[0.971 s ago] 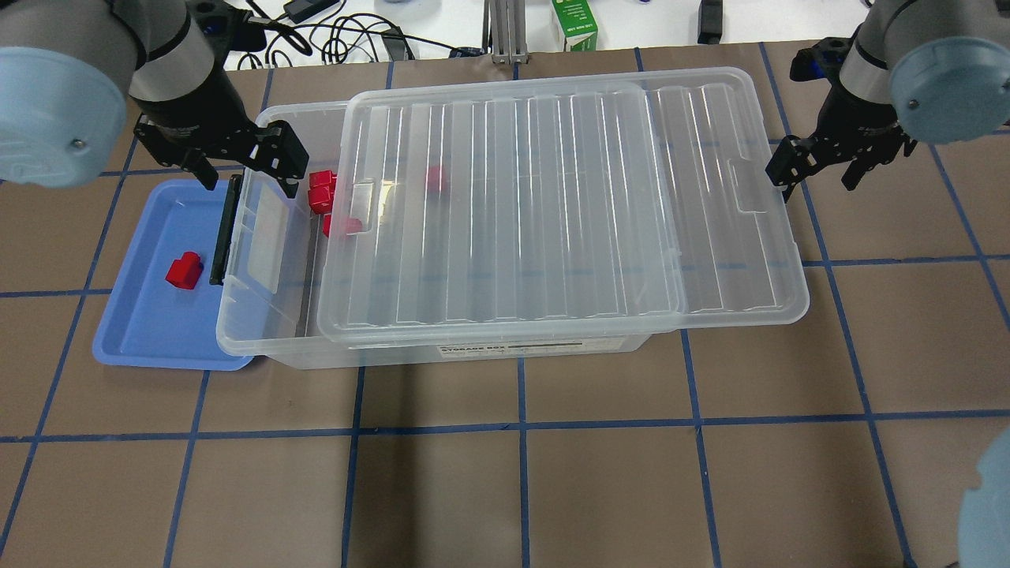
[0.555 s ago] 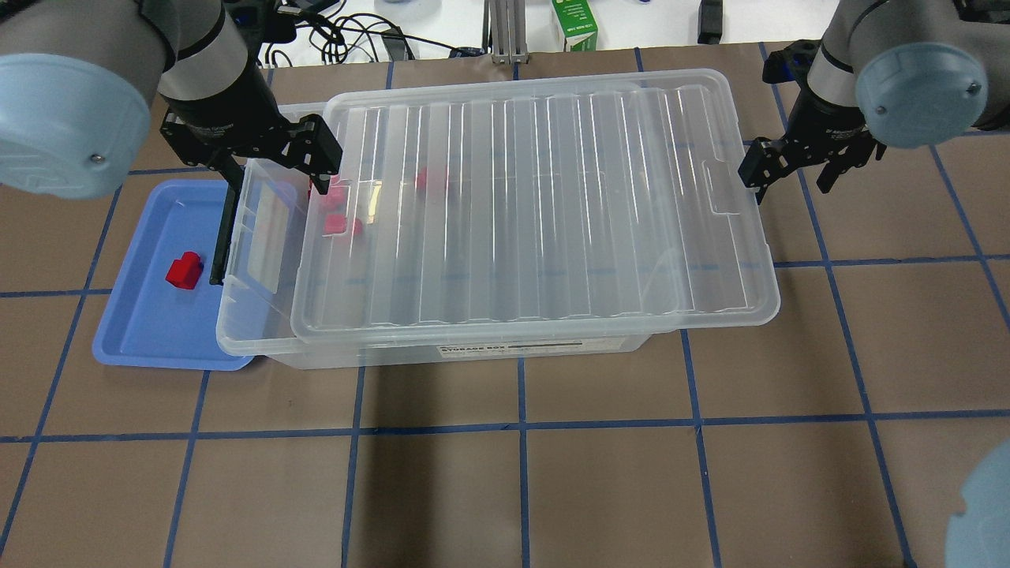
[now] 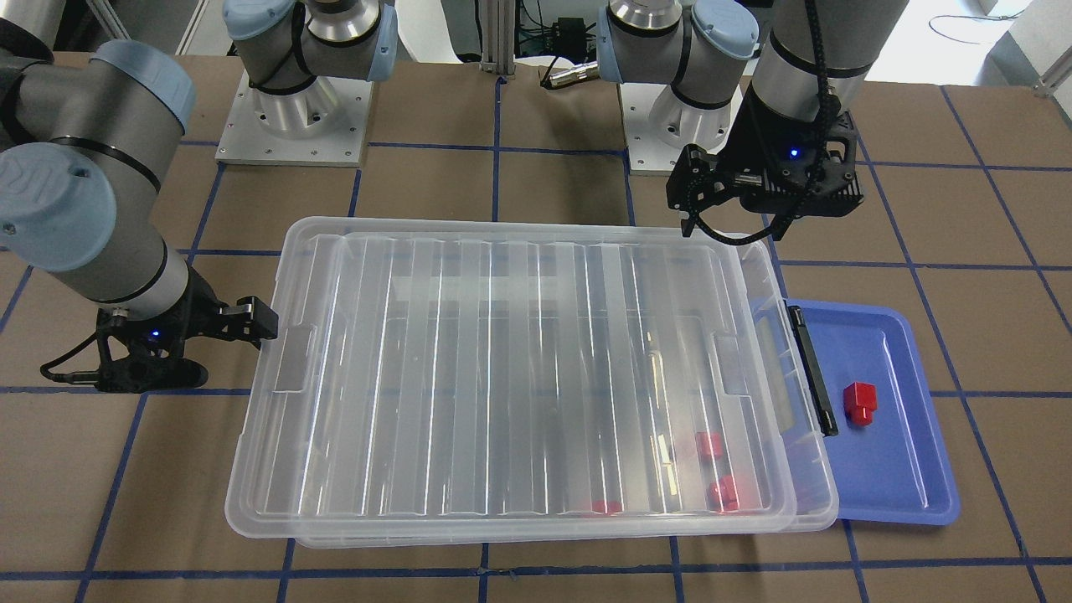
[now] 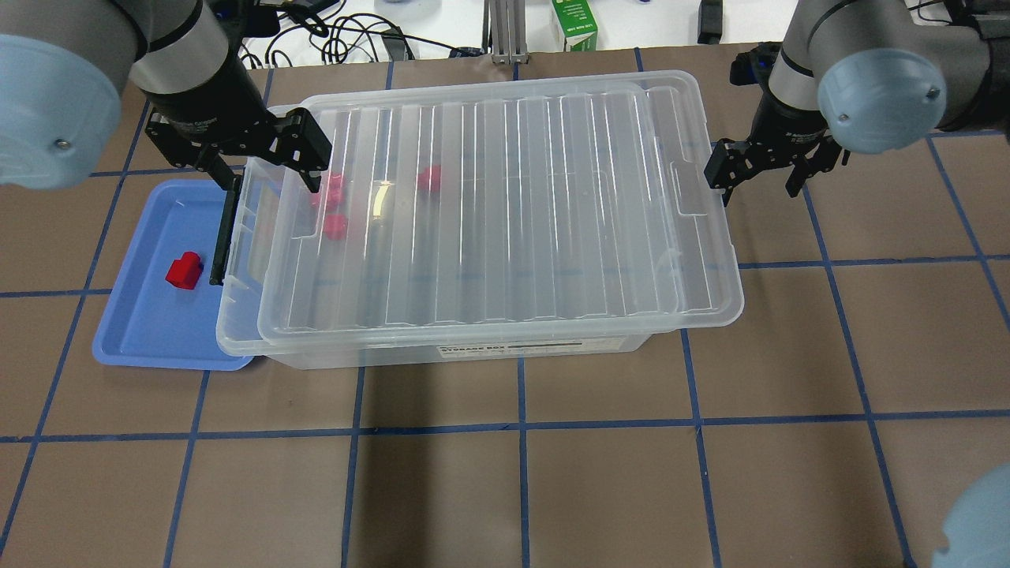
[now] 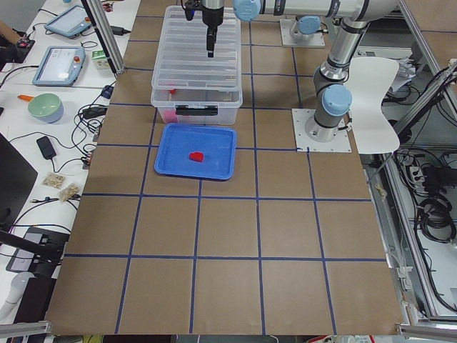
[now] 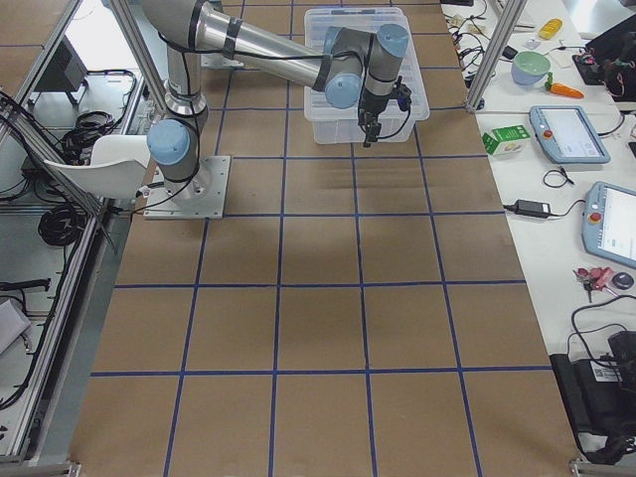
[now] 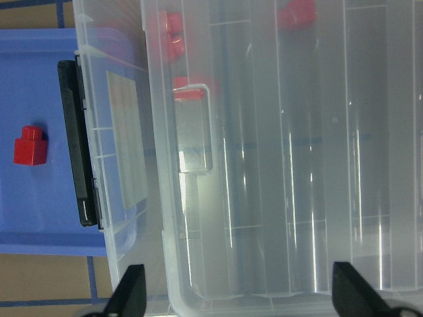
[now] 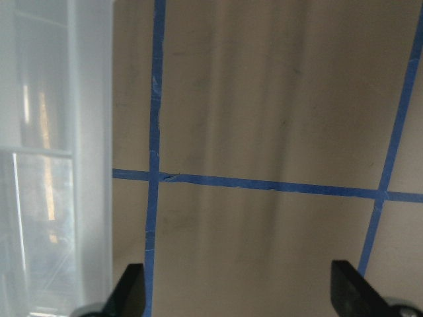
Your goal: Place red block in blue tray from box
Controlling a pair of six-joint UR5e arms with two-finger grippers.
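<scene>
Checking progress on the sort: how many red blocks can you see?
5. One red block lies in the blue tray; four more show blurred through the lid at the tray end of the box: two close together, one beside them, one farther in. Others may be hidden.

Past the far edge of the brown, blue-taped table [image 4: 600, 489]: green carton [image 4: 574, 25], metal post [image 4: 501, 31], tangled black cables [image 4: 347, 35]; alongside, a tablet [image 5: 66, 66], green bowl [image 5: 45, 107], orange carrot [image 6: 561, 89], white chair [image 5: 375, 100].

Overhead and front views look down on the box [image 4: 379, 356] from opposite sides (sharing it whole); wrist cameras close at its ends.
</scene>
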